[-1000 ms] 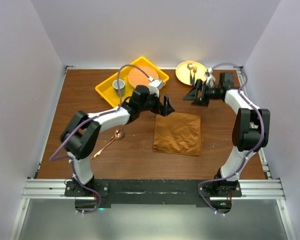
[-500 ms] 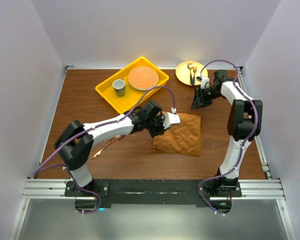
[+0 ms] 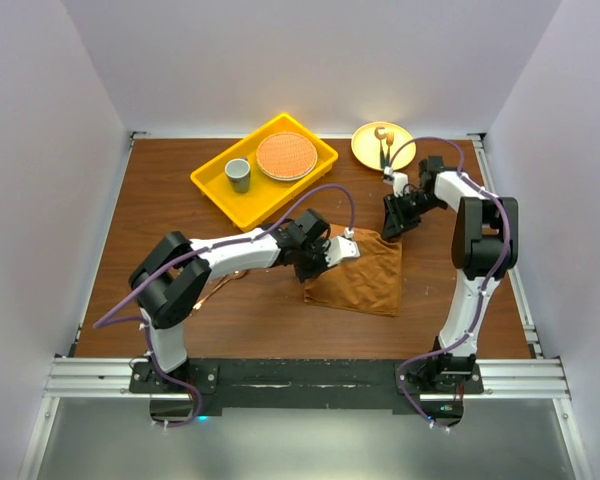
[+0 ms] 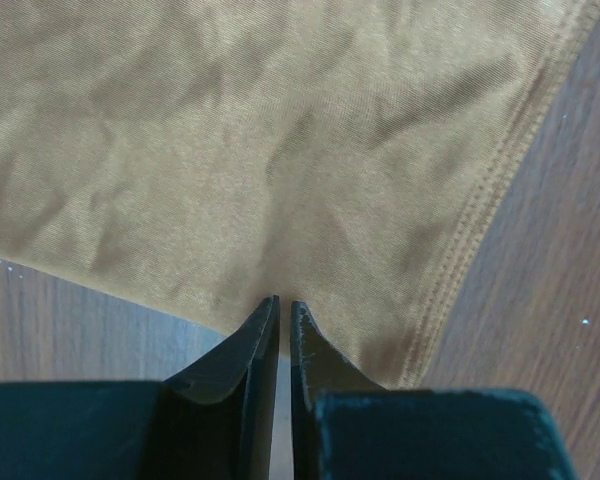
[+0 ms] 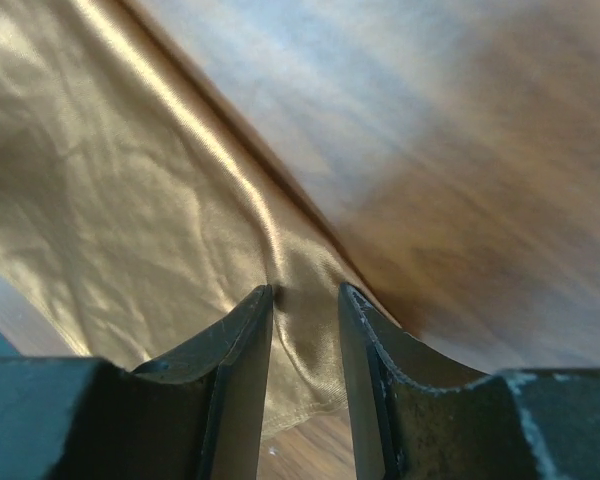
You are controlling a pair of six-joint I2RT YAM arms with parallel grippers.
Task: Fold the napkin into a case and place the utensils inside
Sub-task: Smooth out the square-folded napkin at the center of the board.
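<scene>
The napkin is spread on the table, right of the frame's centre. Near its lower left corner is the left gripper, whose fingers are almost fully closed. At the upper right corner, a raised fold is held between the partly closed fingers of the right gripper. The spoon is seen left of the napkin, partly hidden by the left arm.
</scene>
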